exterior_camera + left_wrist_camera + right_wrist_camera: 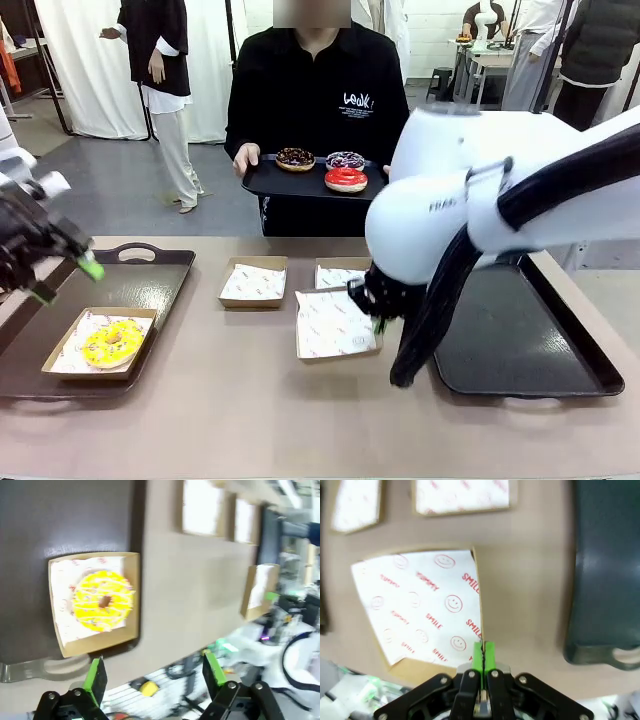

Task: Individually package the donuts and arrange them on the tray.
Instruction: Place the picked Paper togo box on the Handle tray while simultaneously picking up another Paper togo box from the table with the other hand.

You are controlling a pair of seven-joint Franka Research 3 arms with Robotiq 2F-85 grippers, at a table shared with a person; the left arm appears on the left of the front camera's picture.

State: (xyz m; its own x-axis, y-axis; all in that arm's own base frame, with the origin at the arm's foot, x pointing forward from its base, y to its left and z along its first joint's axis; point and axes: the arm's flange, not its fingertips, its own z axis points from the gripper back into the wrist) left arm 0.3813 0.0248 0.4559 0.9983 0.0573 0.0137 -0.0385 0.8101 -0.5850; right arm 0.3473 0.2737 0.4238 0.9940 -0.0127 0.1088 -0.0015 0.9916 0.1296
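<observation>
The yellow donut (112, 343) (103, 600) lies in a paper-lined box (62, 362) on the left dark tray (150, 280). My left gripper (65, 280) (155, 672) hangs open above that tray's near left part, nothing between its fingers. Across the table a person holds a small black tray (262, 180) carrying the chocolate donut (295, 158), the sprinkled purple-brown donut (345, 159) and the red donut (346, 180). My right gripper (375, 312) (482, 655) is shut on the right rim of an empty paper-lined box (333, 325) (427, 607), which looks tilted, slightly off the table.
Two more empty lined boxes (253, 283) (338, 275) sit mid-table behind the held one. A large dark tray (530, 340) (610, 565) lies at the right, partly behind my right arm. Other people stand far behind.
</observation>
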